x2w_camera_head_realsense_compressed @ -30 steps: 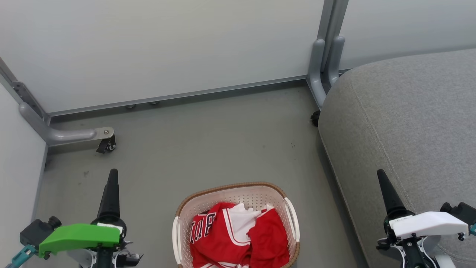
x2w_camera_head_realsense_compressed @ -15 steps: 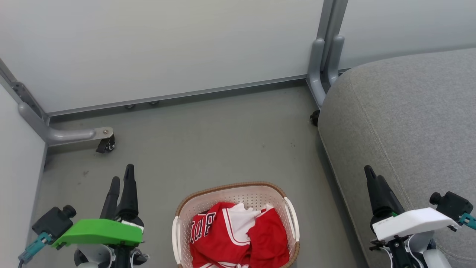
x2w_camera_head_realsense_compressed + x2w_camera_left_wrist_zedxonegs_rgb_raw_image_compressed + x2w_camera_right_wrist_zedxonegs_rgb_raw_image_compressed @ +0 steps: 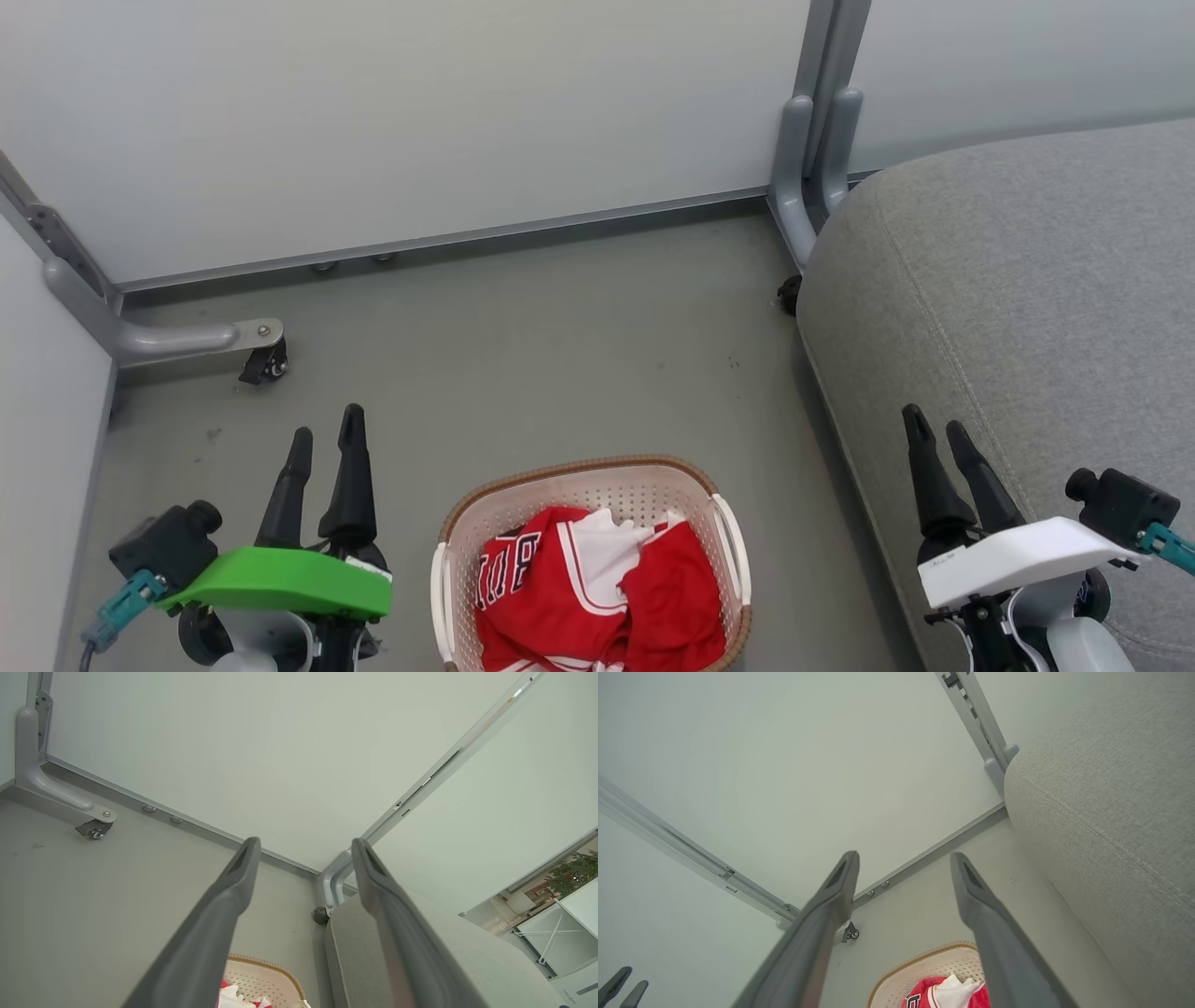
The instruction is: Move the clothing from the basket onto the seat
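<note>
Hands first: the left hand [image 3: 327, 420] is wide open and holds nothing, up over the floor [image 3: 523, 345]. The right hand [image 3: 932, 417] is wide open too, with nothing in it, by the left edge of the seat [image 3: 1027, 280]. Between the two hands the basket [image 3: 597, 490] stands on the floor, near the seat. The red clothes [image 3: 597, 597] lie bunched up inside the basket, with some white cloth and black letters showing.

Bright, even, diffuse lighting from above; soft shadow on the floor [image 3: 560, 355] along the seat [image 3: 1027, 308] edge. Head view sharp throughout; wrist views with near fingers [image 3: 210, 933] out of focus and mild wide-angle stretching toward the edges.
</note>
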`<state>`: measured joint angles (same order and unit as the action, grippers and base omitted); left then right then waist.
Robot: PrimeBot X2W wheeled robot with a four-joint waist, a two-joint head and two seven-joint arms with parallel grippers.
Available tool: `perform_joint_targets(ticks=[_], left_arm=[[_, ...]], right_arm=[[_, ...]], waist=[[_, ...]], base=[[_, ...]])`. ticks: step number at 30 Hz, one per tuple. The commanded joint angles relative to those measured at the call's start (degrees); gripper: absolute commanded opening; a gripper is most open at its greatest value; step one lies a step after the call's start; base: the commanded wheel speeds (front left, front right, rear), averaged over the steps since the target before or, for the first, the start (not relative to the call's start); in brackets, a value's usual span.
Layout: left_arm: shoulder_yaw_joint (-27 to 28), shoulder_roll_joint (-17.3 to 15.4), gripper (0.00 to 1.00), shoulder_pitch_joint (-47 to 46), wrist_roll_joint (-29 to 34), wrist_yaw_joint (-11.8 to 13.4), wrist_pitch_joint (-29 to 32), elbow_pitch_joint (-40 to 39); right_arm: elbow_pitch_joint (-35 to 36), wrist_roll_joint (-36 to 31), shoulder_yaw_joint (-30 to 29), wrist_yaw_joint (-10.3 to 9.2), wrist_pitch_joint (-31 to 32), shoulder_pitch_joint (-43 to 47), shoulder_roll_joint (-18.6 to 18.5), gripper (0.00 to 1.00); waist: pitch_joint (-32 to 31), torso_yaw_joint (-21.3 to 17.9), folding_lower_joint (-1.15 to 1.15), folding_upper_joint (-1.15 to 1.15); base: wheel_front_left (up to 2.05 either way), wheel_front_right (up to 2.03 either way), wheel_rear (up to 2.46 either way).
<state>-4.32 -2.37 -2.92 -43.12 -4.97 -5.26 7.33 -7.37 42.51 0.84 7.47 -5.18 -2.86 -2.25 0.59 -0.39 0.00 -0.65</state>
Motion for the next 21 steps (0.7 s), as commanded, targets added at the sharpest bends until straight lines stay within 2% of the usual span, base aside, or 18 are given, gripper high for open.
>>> perform_joint_targets(ticks=[1,21], left_arm=[[-0.33,-0.40,1.00,0.11,1.96,0.14,-0.70,-1.12],[-2.37,-0.50,1.00,0.99,14.74,0.06,-3.82,-2.95]], right_arm=[[1.13,-1.96,0.27,0.03,-0.79,0.13,-0.42,1.00],[3.14,-13.64,1.99,0.03,-3.92,0.58,-0.55,1.00]], waist=[[0.00,-0.03,0.00,0.28],[0.02,-0.29,0.00,0.38]], base=[[0.00,0.00,0.00],[0.00,0.00,0.00]])
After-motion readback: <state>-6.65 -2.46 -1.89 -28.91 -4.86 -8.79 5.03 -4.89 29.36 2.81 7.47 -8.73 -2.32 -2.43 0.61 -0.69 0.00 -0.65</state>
